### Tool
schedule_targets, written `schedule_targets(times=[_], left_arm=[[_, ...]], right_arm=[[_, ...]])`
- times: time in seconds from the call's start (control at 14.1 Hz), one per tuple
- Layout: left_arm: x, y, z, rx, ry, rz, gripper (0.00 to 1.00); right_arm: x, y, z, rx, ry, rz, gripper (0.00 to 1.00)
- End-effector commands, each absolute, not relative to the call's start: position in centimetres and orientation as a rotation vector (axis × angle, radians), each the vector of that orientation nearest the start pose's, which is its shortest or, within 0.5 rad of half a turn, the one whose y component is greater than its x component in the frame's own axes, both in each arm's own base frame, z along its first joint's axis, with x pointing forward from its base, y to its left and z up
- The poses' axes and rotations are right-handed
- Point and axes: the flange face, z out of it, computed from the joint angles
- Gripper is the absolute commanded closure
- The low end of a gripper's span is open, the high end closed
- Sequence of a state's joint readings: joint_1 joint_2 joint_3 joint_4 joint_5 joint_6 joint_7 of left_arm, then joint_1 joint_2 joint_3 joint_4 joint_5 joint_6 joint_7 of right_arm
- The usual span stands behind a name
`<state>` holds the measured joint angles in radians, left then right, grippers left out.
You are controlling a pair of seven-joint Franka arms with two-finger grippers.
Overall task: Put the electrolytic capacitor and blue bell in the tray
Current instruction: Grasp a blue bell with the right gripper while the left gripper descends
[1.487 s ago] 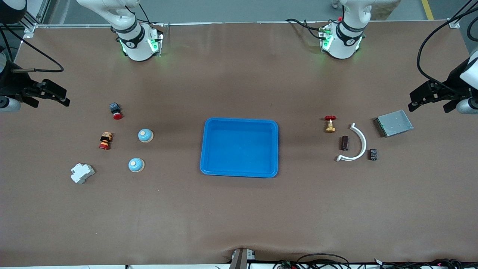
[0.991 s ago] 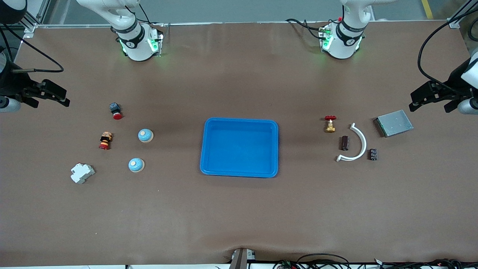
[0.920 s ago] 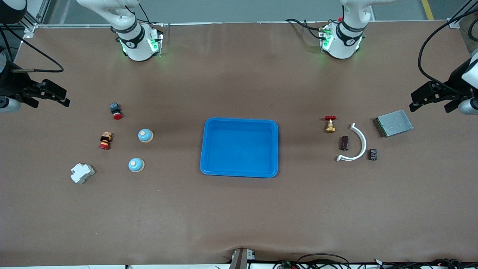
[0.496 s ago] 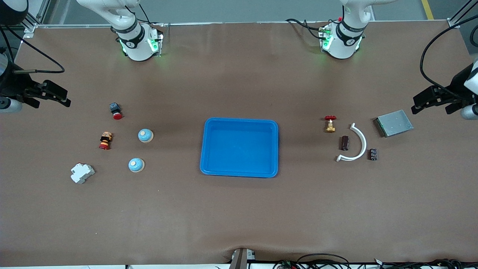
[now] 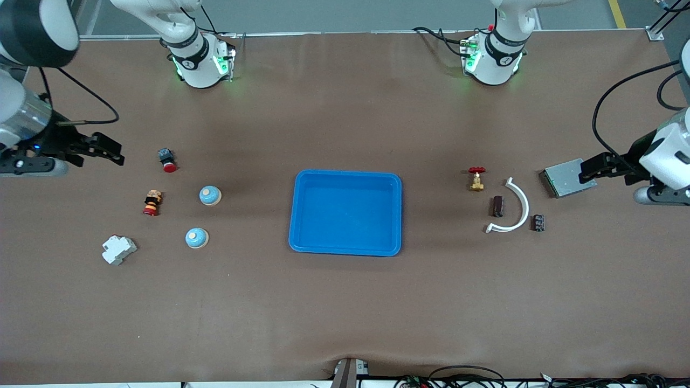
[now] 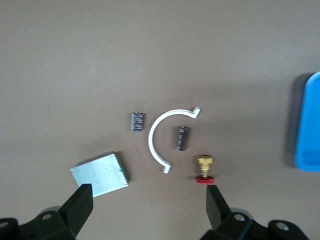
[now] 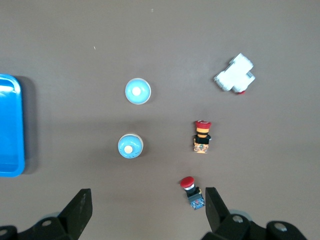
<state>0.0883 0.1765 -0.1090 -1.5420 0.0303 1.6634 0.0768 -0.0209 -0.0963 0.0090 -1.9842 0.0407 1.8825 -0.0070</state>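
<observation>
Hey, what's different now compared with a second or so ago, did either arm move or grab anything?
Both arms swung inward toward the objects. The left end effector now hangs over the grey metal plate; the right end effector has advanced toward the red push button. Both are open and hold nothing. The tray, both blue bells and both capacitors have not moved.
</observation>
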Motion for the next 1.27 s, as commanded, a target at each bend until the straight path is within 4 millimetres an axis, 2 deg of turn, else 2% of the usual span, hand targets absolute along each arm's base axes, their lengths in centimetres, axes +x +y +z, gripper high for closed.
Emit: schedule_targets(times=[0.0,0.07,0.21,0.35,0.64,0.92,1.13,1.2], left_arm=[[62.8,0.1,51.2,-3.1,0.236,0.112,0.0],[63.3,0.2,50.0,-3.103,0.235,0.119,0.0],[64.6,1.5,47.3,-3.112,0.207,0.121,0.0],[65.6,2.6,45.1,-3.118,0.185,0.111,0.0],[66.9,3.5,40.9,-3.129,0.171,0.129,0.0],[66.8,3.8,37.2,-3.134,0.167,0.212,0.0],[66.6,3.7,33.4,-3.138,0.168,0.217,0.0],[66.2,4.4,32.2,-3.141,0.152,0.192,0.0]], right_arm=[[49.7,2.1,46.1,-3.105,0.115,0.025,0.0],[49.5,3.5,45.1,-3.106,0.116,0.015,0.0],[49.6,5.1,44.1,-3.106,0.155,0.012,0.0],[49.8,5.8,42.5,-3.107,0.147,-0.007,0.0],[49.3,6.9,36.8,-3.106,0.128,-0.052,0.0],[49.2,7.5,31.6,-3.105,0.158,-0.063,0.0],[49.4,8.3,29.1,-3.104,0.146,-0.075,0.0],[49.4,8.6,28.7,-3.103,0.16,-0.077,0.0]])
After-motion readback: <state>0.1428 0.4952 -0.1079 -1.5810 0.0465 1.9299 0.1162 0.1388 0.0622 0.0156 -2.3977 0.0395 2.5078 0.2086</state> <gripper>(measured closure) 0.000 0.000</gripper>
